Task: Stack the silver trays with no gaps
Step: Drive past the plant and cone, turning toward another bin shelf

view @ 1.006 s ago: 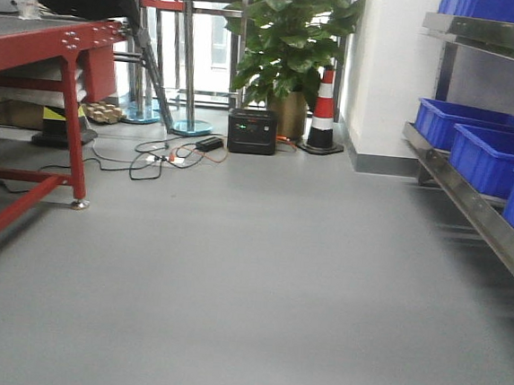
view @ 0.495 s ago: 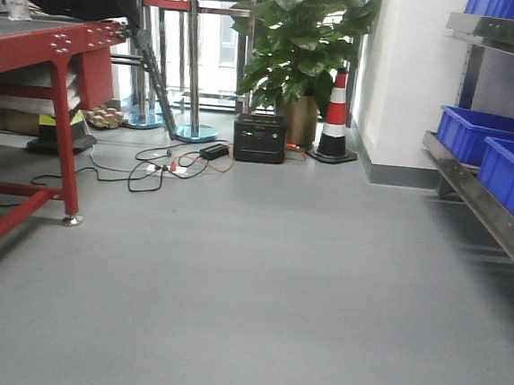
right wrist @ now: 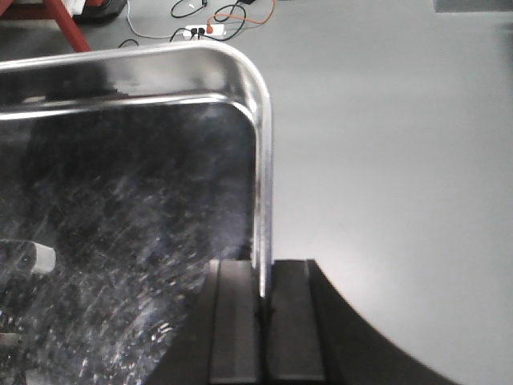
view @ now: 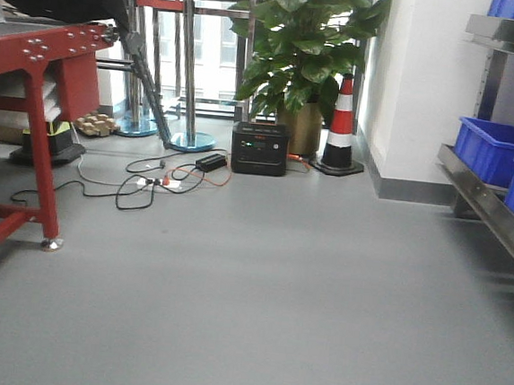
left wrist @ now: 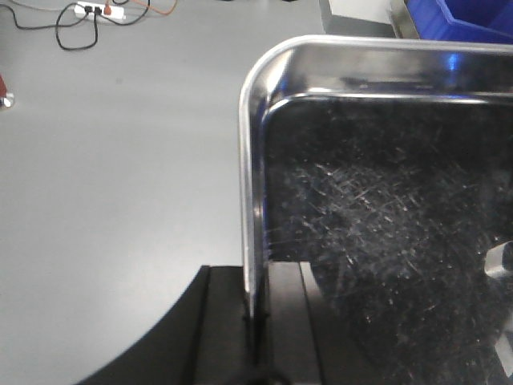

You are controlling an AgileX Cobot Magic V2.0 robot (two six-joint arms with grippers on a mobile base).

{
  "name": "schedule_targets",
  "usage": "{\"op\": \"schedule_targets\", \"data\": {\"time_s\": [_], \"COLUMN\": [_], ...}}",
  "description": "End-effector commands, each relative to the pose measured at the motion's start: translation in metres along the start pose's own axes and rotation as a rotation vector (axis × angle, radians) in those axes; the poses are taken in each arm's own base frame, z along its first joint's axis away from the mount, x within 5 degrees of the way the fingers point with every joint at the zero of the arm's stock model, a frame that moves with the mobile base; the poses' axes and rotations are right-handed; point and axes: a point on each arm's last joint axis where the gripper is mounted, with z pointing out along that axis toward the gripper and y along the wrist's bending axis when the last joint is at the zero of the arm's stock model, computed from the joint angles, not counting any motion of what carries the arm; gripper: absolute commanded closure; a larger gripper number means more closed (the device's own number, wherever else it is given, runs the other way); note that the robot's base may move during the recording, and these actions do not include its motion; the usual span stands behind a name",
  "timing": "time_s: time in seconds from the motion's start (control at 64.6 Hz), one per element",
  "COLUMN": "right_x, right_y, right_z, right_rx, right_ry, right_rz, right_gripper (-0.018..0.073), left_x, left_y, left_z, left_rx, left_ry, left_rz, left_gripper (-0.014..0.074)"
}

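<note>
A silver tray [left wrist: 385, 200] of scratched shiny steel hangs above the grey floor, carried between both arms. In the left wrist view my left gripper [left wrist: 255, 301] is shut on the tray's left rim [left wrist: 250, 160], one black finger on each side of the thin edge. In the right wrist view the same silver tray [right wrist: 120, 200] fills the left half, and my right gripper [right wrist: 263, 285] is shut on its right rim [right wrist: 263, 160]. Neither the tray nor the grippers show in the front view.
Grey floor lies ahead. A red steel table [view: 35, 56] stands left, and a steel rack [view: 485, 208] with blue bins [view: 500, 146] stands right. At the back are a potted plant [view: 310, 44], a traffic cone [view: 340, 128], a black box [view: 259, 148] and loose cables [view: 154, 183].
The front view has moved forward: table, plant and cone shifted, the red table slid left, and fewer blue bins show at the right edge.
</note>
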Motion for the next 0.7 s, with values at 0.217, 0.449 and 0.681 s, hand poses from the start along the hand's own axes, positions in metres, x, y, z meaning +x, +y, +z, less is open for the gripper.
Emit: {"op": "schedule_targets", "data": {"time_s": [0.217,0.449,0.681], "right_x": [-0.0046,-0.0048,-0.0048], "right_y": [0.001,0.0011,0.0011], "right_z": [-0.0045,-0.0045,-0.0045], "right_rx": [-0.026,-0.027,-0.027], "right_ry": [-0.052,-0.053,-0.053], "right_rz": [-0.01,-0.01,-0.01], "right_gripper": [0.0637,0.0637,0.0637], "left_x": [-0.0046,-0.0056,-0.0061], "left_y": [-0.002,-0.001,-0.0005], "left_z": [-0.0045,-0.0046,-0.0046], "left_rx": [0.022,0.011,0.005], "left_ry": [-0.042,-0.053,-0.059], "left_rz": [0.007,0.016,0.02], "left_gripper": [0.0613,0.0613,0.0613]}}
